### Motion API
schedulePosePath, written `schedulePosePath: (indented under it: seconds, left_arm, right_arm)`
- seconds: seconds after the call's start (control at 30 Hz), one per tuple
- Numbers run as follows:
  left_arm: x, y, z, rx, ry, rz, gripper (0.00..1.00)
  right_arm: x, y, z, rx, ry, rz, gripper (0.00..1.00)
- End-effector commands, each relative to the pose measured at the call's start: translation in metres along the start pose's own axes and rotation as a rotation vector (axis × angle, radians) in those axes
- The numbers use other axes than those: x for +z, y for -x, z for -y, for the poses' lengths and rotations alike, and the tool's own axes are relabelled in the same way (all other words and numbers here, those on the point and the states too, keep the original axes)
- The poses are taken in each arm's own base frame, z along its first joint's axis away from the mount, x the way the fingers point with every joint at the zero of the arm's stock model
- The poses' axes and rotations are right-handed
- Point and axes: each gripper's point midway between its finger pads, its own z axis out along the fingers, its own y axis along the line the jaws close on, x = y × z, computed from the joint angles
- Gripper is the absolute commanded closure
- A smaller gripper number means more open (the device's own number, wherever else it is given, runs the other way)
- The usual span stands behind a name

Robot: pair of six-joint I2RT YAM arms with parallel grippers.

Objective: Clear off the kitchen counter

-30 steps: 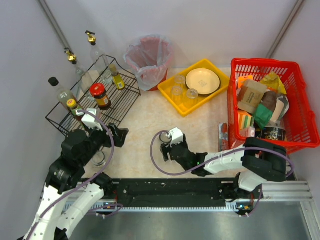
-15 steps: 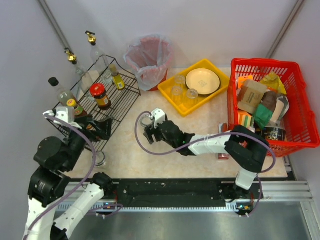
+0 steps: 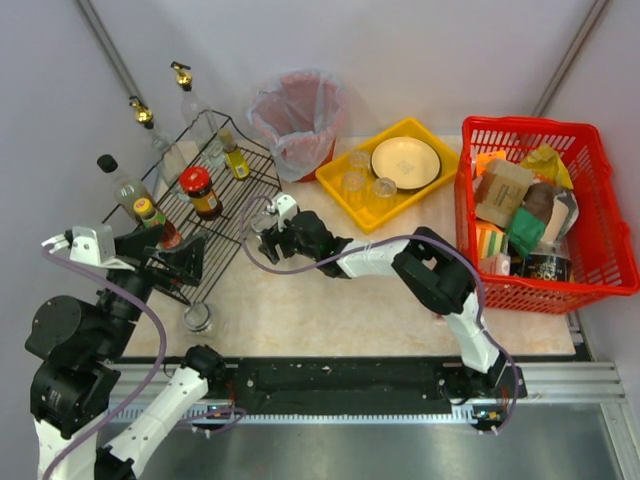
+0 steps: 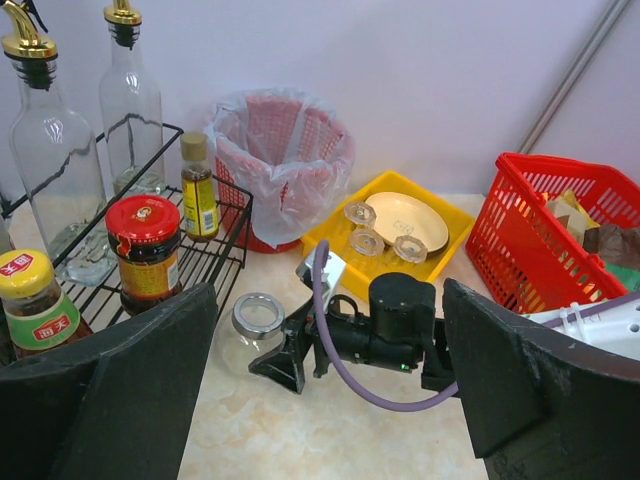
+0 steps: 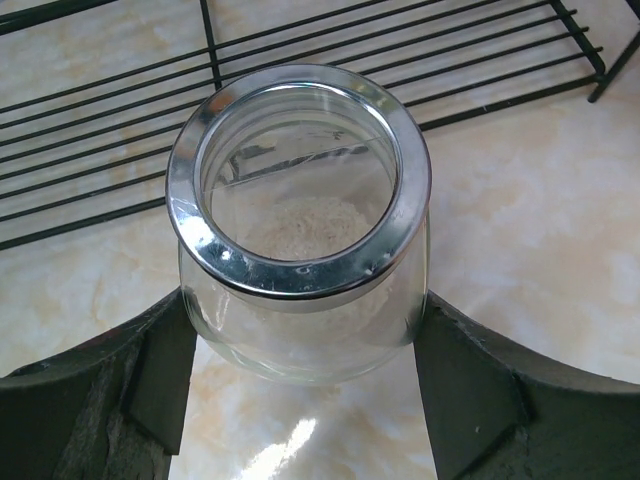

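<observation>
On yellow tray [image 3: 400,200], three glasses [image 3: 352,183], one plate [image 3: 405,162], right gripper [image 5: 300,345] holding jar [image 5: 300,220]

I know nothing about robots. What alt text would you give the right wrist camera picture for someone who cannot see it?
A lidless glass jar with a silver metal rim and whitish residue inside is gripped between the two dark fingers of the right end effector, with the marble kitchen counter beneath. A black wire rack lies just beyond it.

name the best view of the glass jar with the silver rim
Right wrist: the clear round glass jar with silver metal rim fills the frame between the fingers. Left wrist shows it small; top external, barely.
</observation>
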Motion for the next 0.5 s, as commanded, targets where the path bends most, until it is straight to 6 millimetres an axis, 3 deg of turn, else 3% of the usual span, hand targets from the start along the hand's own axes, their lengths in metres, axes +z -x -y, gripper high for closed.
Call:
schedulePosePath:
  seconds: [0.0, 0.3, 0.47]
  left_arm:
    - [-0.006, 0.008, 0.005, 0.019, -0.029, 0.02, 0.03]
    - [-0.009, 0.01, 0.005, 0.025, -0.036, 0.027, 0.03]
    - [-0.008, 0.008, 0.008, 0.016, -0.051, 0.026, 0.03]
  right_arm:
    - [0.014, 0.068, -0.014, -0.009, 0.059, 0.174, 0.81]
    - [0.021, 0.089, -0.017, -0.027, 0.062, 0.217, 0.81]
    - [0.033, 0.089, -0.018, -0.032, 0.06, 0.205, 0.82]
